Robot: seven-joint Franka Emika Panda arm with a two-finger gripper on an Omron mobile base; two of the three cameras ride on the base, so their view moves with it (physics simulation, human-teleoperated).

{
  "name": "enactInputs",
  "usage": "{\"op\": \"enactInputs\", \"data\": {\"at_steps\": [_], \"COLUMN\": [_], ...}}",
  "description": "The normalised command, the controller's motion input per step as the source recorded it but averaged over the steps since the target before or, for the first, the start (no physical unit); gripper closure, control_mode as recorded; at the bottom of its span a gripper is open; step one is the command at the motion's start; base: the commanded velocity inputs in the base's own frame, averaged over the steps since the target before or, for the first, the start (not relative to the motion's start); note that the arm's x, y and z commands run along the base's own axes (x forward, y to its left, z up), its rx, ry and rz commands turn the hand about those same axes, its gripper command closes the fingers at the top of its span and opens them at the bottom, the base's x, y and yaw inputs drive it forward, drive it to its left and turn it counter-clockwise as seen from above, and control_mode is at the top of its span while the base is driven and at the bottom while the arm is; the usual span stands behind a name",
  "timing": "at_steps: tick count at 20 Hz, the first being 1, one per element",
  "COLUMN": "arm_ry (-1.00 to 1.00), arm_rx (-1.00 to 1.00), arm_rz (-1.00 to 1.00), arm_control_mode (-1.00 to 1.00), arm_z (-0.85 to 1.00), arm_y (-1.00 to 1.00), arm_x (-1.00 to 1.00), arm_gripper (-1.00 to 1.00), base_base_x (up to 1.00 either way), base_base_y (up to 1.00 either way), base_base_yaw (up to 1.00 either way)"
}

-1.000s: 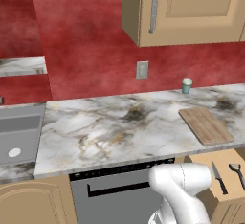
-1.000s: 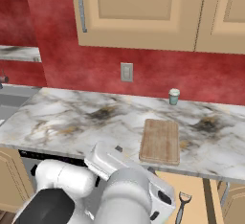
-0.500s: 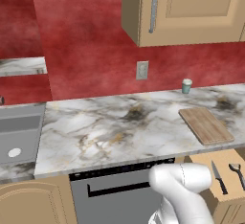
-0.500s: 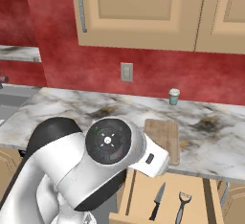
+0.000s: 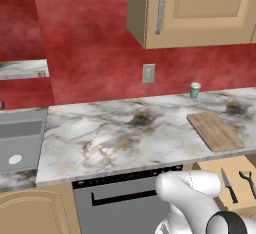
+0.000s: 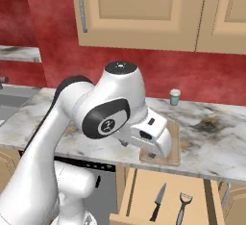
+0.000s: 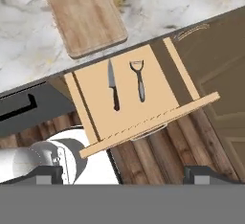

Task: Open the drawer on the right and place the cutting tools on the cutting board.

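- Drawer [image 7: 139, 98] is seen pulled out below the surface [image 7: 28, 60]; in the hand view it sits at centre, w/ the cutting board [image 7: 83, 15] up at 11 o'clock on the marble.
- Knife [image 7: 113, 85] and peeler [image 7: 139, 79] are laid side by side in the drawer, apart, not touching; knife at 9 o'clock of the peeler. Both not yet lifted.
- Hand [image 7: 122, 173]: fingers spread wide, nothing pinched; fingertips [image 7: 50, 174] are seen at the bottom edge, well above the drawer.
- In the right base view the arm is bent over the surface, partly covering the board [image 6: 171, 142]; drawer [image 6: 144, 190] open beneath.
- Risks, as judged: tools lie flat on the drawer floor, so a descent that is too shallow would likely close on air, too deep would jam the tips into the wood.
- Thin handles: an off-centre pinch could make the knife twist or slip during transfer.
- Tools are close together; wide fingers could nudge the peeler while the knife is taken.
- Drawer walls could be clipped by the wrist on approach.
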Motion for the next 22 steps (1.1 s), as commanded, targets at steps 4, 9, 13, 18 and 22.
{"op": "enactInputs", "data": {"at_steps": [4,9,13,18,22], "arm_ry": [0.44,0.15,0.04,0.04,0.09], "arm_rx": [0.00,0.01,0.04,0.06,0.10], "arm_rz": [0.00,0.00,0.00,0.00,0.01], "arm_control_mode": [-1.00,-1.00,-1.00,-1.00,-1.00], "arm_z": [-0.85,-0.92,-0.78,-0.62,-0.46], "arm_y": [0.00,0.00,0.00,0.00,0.00], "arm_x": [0.15,0.02,0.09,0.14,0.30], "arm_gripper": [-1.00,-1.00,-1.00,-1.00,-1.00], "base_base_x": [0.00,0.00,0.00,0.00,0.00], "base_base_y": [0.00,0.00,0.00,0.00,0.00], "base_base_yaw": [0.00,0.00,0.00,0.00,0.00]}}
